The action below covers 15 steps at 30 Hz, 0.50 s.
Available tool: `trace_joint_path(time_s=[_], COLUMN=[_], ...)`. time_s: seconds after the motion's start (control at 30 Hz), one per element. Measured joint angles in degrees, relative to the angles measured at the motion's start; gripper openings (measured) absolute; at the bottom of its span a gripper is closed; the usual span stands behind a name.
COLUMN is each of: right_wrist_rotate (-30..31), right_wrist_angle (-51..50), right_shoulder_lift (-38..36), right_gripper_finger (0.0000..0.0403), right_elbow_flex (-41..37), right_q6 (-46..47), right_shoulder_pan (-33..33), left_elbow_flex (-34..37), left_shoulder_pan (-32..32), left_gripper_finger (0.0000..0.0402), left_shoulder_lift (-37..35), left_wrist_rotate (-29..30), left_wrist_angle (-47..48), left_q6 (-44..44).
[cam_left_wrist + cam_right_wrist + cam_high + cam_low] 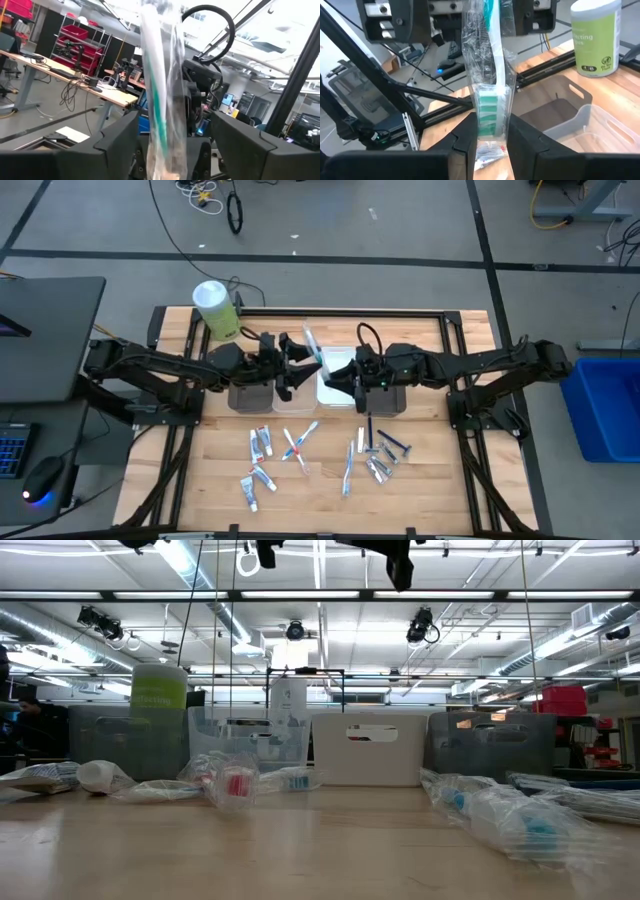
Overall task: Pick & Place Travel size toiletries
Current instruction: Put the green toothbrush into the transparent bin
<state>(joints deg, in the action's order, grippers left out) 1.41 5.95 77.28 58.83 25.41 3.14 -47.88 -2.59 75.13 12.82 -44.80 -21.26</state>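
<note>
A toothbrush in a clear wrapper (312,346) stands nearly upright above the row of trays at the table's middle. My right gripper (490,131) is shut on it, reaching in from the table's right. My left gripper (172,122) is open, reaching in from the left. Its fingers (107,145) stand on either side of the wrapper (161,85) with a gap on each side. Other travel size toiletries lie flat on the wood nearer the front: small tubes (260,445), toothbrushes (300,442), razors and silvery tubes (385,452). My right gripper pinches the wrapped toothbrush between its two fingers near the lower, green-bristled head end (489,112). The fingers come in about level from the table's right and lie across it. The toothbrush rises above the fingers, lifted clear of the trays, and a short tail of wrapper (489,152) hangs below.
Under the grippers stand a dark tray (250,396), a clear tray (293,398), a white tray (335,392) and another dark tray (388,402). A green-white canister (215,308) stands at the far left. Bare wood lies toward the near edge.
</note>
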Motion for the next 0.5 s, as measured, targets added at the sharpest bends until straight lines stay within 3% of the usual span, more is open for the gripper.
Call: trace_joint_path(time_s=[0.5], right_wrist_rotate=[-0.1], right_wrist_angle=[-0.6], right_shoulder_lift=[0.0], right_gripper_finger=[0.0089], right_elbow_flex=[0.0], right_q6=[-0.9], right_shoulder_pan=[0.0], left_elbow_flex=[0.0], left_shoulder_pan=[0.0], left_gripper_finger=[0.0096], left_shoulder_lift=[0.0], left_wrist_rotate=[0.0], left_wrist_angle=[-0.1], left_q6=[0.6])
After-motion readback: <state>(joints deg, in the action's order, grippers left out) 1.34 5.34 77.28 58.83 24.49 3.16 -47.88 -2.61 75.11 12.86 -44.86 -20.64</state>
